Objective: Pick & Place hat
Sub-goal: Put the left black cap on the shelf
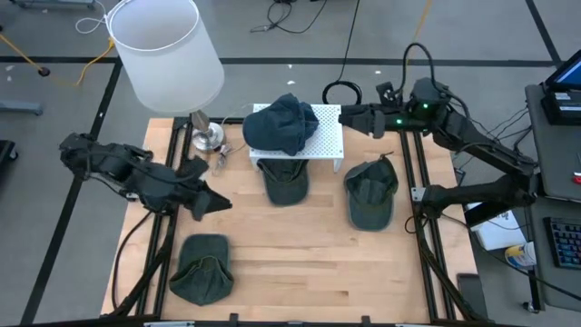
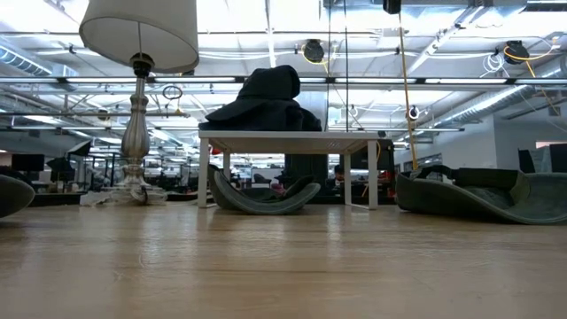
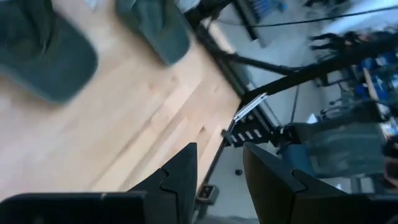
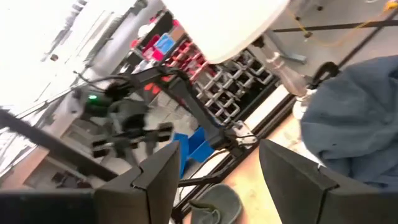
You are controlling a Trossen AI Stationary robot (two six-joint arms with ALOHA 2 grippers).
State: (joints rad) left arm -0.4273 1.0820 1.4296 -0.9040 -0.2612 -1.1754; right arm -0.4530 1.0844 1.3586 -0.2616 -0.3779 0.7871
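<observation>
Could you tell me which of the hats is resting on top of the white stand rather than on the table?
The blue hat alone sits atop the white stand; the three green hats lie on the wooden table.

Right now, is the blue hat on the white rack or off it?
On it: the blue hat sits crumpled atop the white rack, above the table.

overhead looks down, low level, both see table [image 1: 300, 254]

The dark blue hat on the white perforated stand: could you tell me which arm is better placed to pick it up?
Probably the right: its open end effector hovers just beside the dark blue hat on the white perforated stand; the left end effector, also open, sits farther off.
</observation>
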